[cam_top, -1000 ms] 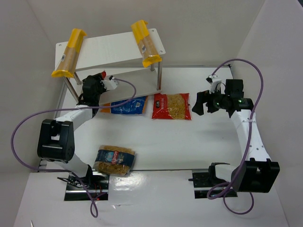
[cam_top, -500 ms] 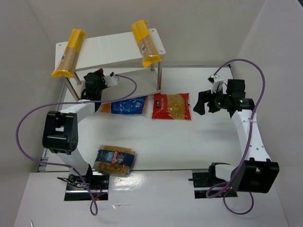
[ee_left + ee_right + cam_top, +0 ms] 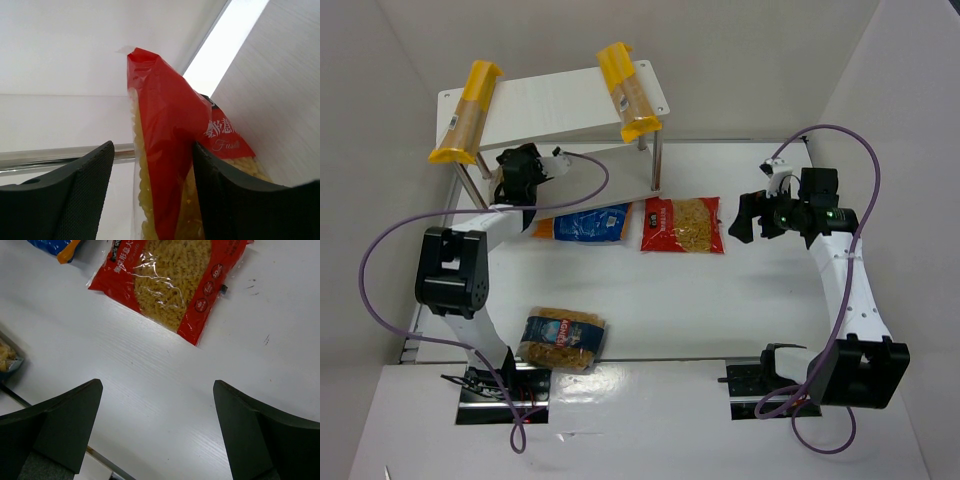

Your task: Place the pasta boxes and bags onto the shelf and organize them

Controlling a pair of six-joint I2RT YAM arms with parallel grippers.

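Two yellow-ended pasta boxes lie on the top board of the white shelf, one at its left end and one at its right end. My left gripper reaches in under that board. In the left wrist view a red-topped bag of yellow pasta stands between my left gripper's jaws. It rests against the right finger, with a visible gap to the left finger. Another red bag lies flat on the table. My right gripper hovers open just to its right.
A blue bag with an orange end lies by the shelf's front legs. A blue-labelled pasta bag sits near the left arm's base. A shelf board and a metal rail lie close around the left fingers.
My left gripper has pushed farther back under the shelf's top board, and its arm has swung slightly toward the middle. The right arm has stayed still.
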